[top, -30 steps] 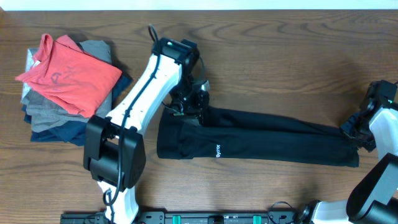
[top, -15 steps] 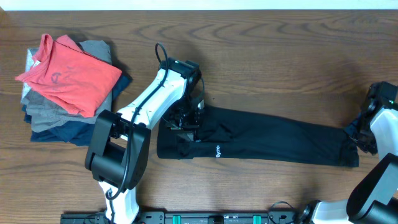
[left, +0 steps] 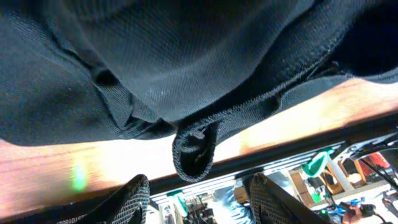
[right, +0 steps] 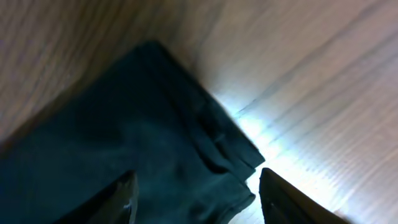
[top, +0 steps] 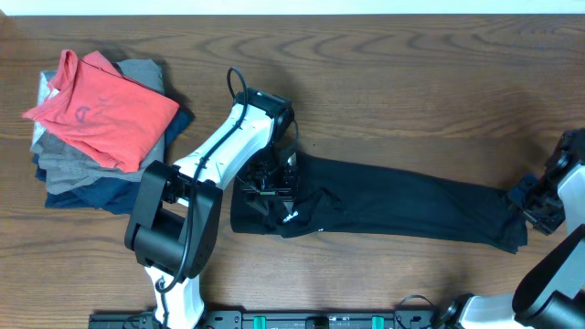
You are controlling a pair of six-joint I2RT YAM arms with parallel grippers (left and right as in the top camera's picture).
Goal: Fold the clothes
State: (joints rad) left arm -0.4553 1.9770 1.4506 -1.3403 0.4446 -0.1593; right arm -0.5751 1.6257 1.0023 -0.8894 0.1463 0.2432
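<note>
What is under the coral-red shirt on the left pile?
Folded grey garments and a navy one at the bottom, only edges showing. The coral-red shirt with its dark emblem covers their middles, so their count is unclear.

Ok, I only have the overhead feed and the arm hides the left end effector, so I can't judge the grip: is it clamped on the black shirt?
Observer: No. The left wrist view shows the left end effector with fingers wide apart and no cloth of the black shirt pinched between them.
Operator: And the right one, at the other end?
Observer: The right end effector is open too; the shirt's corner lies on the table in front of its gap.
Operator: Is that corner flat?
Observer: Not quite: the right wrist view shows layered edges stepped at the corner.
</note>
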